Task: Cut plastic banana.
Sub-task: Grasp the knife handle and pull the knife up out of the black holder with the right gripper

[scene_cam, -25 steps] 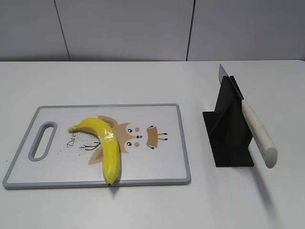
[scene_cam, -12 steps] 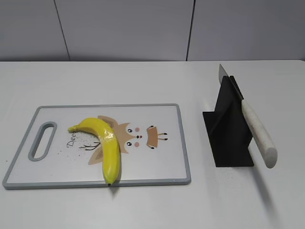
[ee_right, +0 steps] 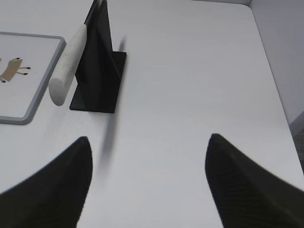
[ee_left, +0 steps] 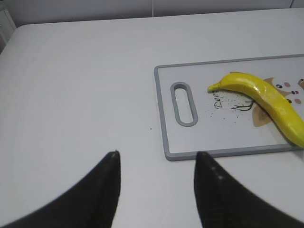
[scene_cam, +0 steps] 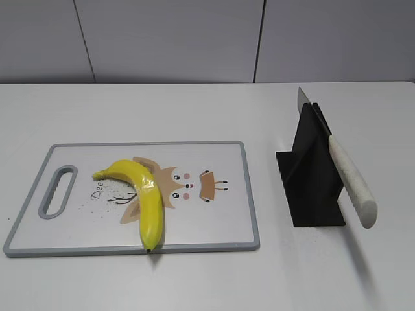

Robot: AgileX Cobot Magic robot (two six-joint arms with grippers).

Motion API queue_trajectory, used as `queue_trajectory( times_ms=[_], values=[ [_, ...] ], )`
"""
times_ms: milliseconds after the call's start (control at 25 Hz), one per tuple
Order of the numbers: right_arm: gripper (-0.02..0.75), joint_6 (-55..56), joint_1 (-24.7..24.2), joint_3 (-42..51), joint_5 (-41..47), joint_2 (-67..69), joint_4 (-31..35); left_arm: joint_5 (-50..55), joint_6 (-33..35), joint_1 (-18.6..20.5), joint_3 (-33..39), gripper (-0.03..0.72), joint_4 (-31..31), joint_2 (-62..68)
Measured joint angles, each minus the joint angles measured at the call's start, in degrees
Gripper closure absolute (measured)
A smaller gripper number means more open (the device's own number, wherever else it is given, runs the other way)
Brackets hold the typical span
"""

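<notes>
1. The banana (scene_cam: 141, 197) lay on the cutting board (scene_cam: 220, 227), in its left half, curving from a stem end at the left toward a dark tip at the board's near edge.
2. Part of the banana covered a cartoon animal picture (scene_cam: 185, 184) printed at the board's middle.
3. The board was white with a grey rim and had a slot handle (scene_cam: 57, 191) at its left end; it rested flat on the white table (scene_cam: 194, 110).
4. To the right of the board, apart from it, stood a black knife stand (scene_cam: 311, 178).
5. A knife (scene_cam: 347, 175) leaned in the stand, its pale handle sloping down toward the near right and its blade tip showing above the stand's far top.
6. The left pincer (ee_left: 156, 190) hovered over bare table just left of and nearer than the board's handle end, its 2 dark fingers (ee_left: 102, 190) spread apart with nothing between them.
7. The right pincer (ee_right: 147, 185) hung over bare table near and right of the knife stand, fingers (ee_right: 237, 185) wide apart and holding nothing.
8. Neither pincer touched the banana, board or knife.
9. In the right wrist view the knife handle pointed toward the camera beside the board's right corner.
</notes>
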Motion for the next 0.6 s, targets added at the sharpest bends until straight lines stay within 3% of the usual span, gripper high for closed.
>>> queue_trajectory(
  times_ms=[600],
  values=[
    [0.150, 0.24, 0.00, -0.97, 0.17, 4.16, 0.44, 0.00, 0.00, 0.00, 0.00, 0.199, 0.00, 0.00]
  ],
)
